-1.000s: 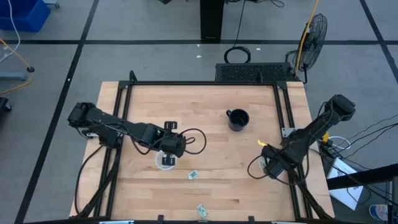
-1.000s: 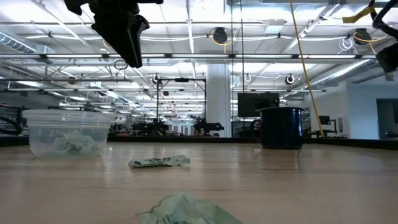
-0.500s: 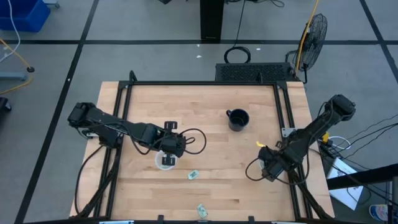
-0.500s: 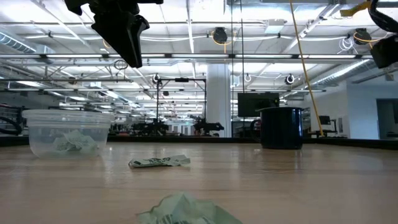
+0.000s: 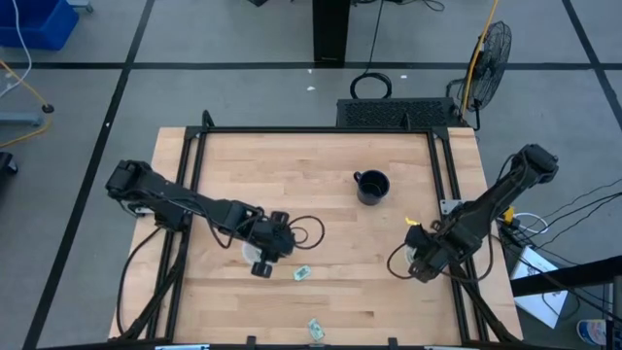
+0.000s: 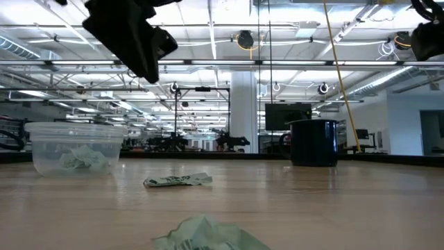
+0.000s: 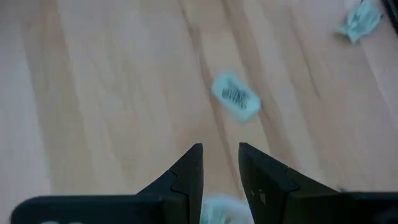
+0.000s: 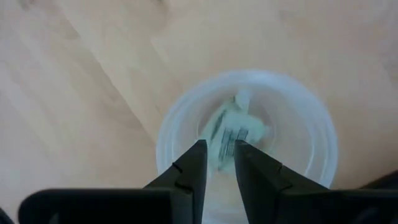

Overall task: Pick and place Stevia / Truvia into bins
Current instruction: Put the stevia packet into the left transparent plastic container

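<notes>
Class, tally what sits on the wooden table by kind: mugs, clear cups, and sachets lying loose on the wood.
black mug: 1
clear cups: 2
loose sachets: 2
Total: 5

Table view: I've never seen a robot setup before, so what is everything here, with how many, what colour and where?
Table: one, light wood, centre.
Mug: one, black, right of centre, toward the back.
Cups: two, clear; one on the left, one on the right.
Sachets: pale green; two loose, one near the front, one at the front edge; more inside both cups.
Fan: one, black, on the floor behind.
Arms: two, dark; left end effector beside the left cup, right end effector over the right cup.
</notes>
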Motion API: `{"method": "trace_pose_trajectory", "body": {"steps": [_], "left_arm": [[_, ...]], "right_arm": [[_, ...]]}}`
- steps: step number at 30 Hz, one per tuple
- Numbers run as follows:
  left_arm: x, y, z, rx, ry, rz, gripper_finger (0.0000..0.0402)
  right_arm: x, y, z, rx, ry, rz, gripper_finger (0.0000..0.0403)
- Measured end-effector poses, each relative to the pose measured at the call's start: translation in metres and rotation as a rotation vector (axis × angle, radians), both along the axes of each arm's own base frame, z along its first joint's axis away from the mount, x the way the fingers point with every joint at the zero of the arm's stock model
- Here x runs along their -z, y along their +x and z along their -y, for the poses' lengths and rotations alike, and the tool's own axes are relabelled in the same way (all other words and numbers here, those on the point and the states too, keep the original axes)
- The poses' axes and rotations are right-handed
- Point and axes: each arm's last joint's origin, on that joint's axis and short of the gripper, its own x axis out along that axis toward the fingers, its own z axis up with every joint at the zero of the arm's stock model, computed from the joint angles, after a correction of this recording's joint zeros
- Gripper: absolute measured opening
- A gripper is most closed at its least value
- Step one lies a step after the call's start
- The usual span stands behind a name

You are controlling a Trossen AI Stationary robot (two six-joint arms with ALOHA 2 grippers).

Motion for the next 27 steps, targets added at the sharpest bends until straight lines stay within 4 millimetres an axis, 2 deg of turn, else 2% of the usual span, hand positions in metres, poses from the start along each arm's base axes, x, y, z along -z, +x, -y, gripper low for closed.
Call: {"method": "trace_pose_trajectory", "body": {"steps": [8,13,19,27], "left_arm": [[0.037,0.003,0.003,0.036,-0.101,0.225,0.0108],[0.05,0.007,0.001,-0.063,-0.252,0.295,0.0108],[0.073,0.023,0.005,-0.068,-0.251,0.225,0.0108],[0.099,0.047,0.013,-0.031,-0.142,0.001,0.0108]], "right_arm": [[-0.014,0.006,-0.004,-0.03,0.122,0.179,0.0072],[-0.03,0.016,-0.009,-0.121,0.154,0.433,0.0072],[-0.044,0.029,-0.013,-0.307,-0.039,0.72,0.0072],[-0.048,0.032,-0.015,-0.355,-0.08,0.791,0.0073]]}}
